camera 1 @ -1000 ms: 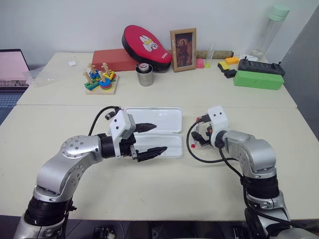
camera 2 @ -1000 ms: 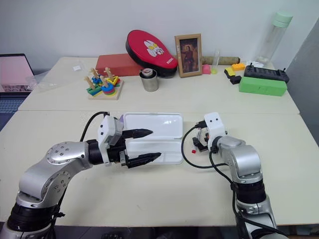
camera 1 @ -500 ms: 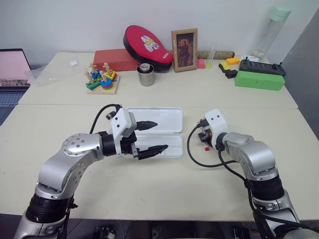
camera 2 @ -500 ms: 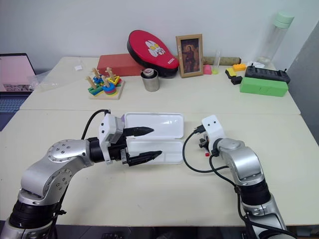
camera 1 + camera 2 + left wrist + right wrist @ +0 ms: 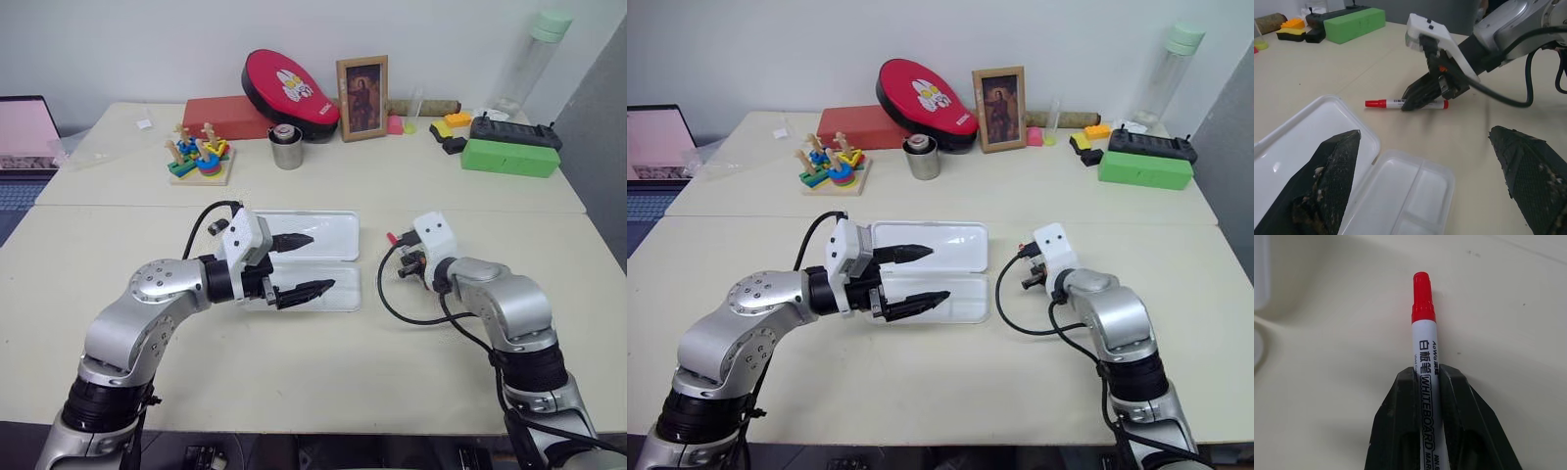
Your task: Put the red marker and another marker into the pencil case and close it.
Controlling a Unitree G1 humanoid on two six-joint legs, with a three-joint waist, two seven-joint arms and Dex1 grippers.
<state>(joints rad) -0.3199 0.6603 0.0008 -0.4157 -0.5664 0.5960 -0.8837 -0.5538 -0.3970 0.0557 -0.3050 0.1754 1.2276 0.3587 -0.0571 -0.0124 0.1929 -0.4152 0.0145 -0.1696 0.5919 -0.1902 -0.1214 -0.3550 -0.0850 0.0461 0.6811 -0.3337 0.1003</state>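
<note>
Two grippers: right gripper (image 5: 1431, 382) pinches the red marker (image 5: 1400, 103), right of the case (image 5: 318, 235)
Left gripper (image 5: 312, 262): fingers spread, over the case
Risk: thin grip, marker might swivel or slip

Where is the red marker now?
The red marker is clamped between the right gripper's fingers, just above the table, to the right of the open pencil case.
</note>
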